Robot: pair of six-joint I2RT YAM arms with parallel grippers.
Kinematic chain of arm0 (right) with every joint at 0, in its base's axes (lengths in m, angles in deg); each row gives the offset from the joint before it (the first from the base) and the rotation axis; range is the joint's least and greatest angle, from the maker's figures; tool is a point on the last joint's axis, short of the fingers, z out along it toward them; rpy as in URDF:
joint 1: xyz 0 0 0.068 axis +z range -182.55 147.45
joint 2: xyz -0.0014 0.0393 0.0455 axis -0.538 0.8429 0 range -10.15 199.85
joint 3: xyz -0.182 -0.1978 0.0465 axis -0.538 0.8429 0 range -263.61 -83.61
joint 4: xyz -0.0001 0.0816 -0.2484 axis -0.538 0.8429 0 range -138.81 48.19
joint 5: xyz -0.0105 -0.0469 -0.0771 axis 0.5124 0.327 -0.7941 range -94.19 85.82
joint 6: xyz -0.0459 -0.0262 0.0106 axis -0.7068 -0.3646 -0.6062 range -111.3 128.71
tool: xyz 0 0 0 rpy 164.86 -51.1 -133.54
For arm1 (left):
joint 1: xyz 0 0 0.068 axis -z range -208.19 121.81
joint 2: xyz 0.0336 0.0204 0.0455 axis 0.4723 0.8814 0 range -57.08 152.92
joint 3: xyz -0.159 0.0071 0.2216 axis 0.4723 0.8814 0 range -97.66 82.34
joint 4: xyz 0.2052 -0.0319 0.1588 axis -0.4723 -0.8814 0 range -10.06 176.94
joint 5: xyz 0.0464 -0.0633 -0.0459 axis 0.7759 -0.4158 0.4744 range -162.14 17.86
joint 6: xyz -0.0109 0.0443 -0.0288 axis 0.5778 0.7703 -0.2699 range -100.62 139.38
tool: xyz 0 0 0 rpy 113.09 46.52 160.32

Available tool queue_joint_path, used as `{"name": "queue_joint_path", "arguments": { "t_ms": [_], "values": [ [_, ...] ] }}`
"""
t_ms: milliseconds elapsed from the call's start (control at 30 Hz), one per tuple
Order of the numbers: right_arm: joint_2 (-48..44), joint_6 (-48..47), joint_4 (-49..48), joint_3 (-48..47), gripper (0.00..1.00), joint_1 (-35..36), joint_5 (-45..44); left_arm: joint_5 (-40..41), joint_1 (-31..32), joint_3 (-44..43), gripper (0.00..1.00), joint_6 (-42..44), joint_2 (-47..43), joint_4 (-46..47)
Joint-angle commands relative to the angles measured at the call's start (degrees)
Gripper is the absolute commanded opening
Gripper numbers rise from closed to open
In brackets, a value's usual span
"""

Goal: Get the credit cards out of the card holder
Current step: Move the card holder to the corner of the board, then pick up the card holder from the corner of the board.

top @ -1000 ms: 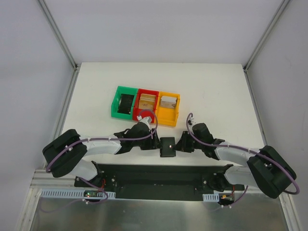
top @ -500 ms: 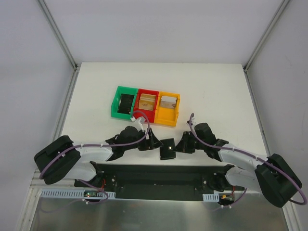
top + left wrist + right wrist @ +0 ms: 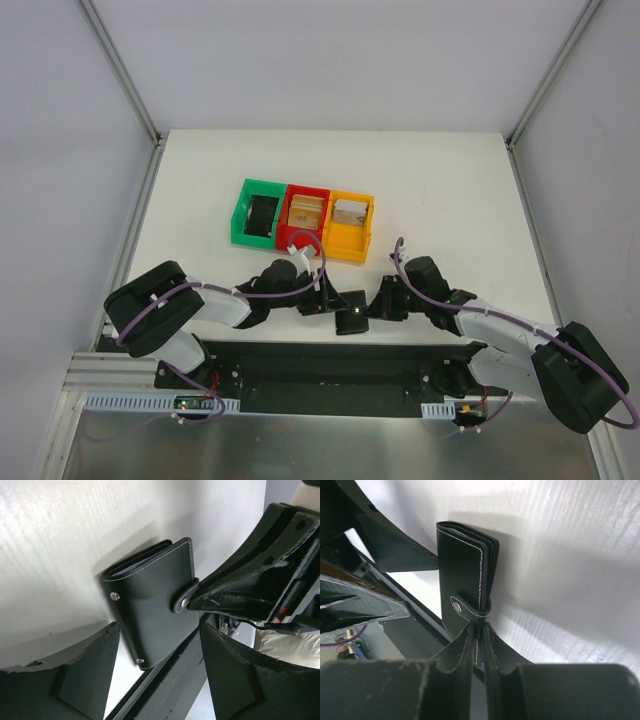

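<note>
The black card holder [image 3: 350, 312] is folded shut with its snap strap fastened, at the table's front edge between my two grippers. My right gripper [image 3: 479, 647] is shut on the strap edge of the card holder [image 3: 465, 575]. In the top view the right gripper [image 3: 372, 308] is at its right side. My left gripper [image 3: 326, 302] is open, just left of it. In the left wrist view the card holder [image 3: 150, 610] lies ahead of the open left gripper [image 3: 160, 680], not between its fingers. The credit cards are hidden inside.
A green bin [image 3: 240, 215], a red bin [image 3: 288, 222] and an orange bin [image 3: 348, 243] stand in a row behind the grippers. The green one holds a black thing; the others hold tan things. The black base rail [image 3: 320, 365] runs below the table's front edge.
My left gripper has moved a little right, closer to the card holder. The card holder has shifted slightly toward the front edge in the right gripper.
</note>
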Motion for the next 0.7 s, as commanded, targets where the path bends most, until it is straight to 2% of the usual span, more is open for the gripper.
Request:
{"name": "queue_joint_path", "arguments": {
  "t_ms": [0, 167, 267, 467, 667],
  "values": [
    [0.1, -1.8, 1.8, -0.3, 0.21, -0.3, -2.4, -0.8, -0.2, -3.4, 0.64, 1.2, 0.4, -3.1],
    [-0.3, -3.5, 5.8, -1.6, 0.43, -0.3, -4.9, 0.5, -0.2, -4.1, 0.61, 2.1, 0.5, -6.4],
    [-1.0, -4.4, 9.3, -2.3, 0.5, -0.7, -7.1, 0.8, -0.2, -4.3, 0.6, 2.3, 0.8, -7.5],
    [-1.5, -5.7, 10.5, -3.1, 0.54, -3.5, -9.4, 1.1, -0.2, -4.7, 0.57, 2.6, 1.9, -8.6],
    [3.7, -8.0, 6.8, -5.3, 0.51, -5.9, -5.3, 0.5, -0.2, -5.6, 0.51, 3.2, 3.3, -8.6]
  ]
}}
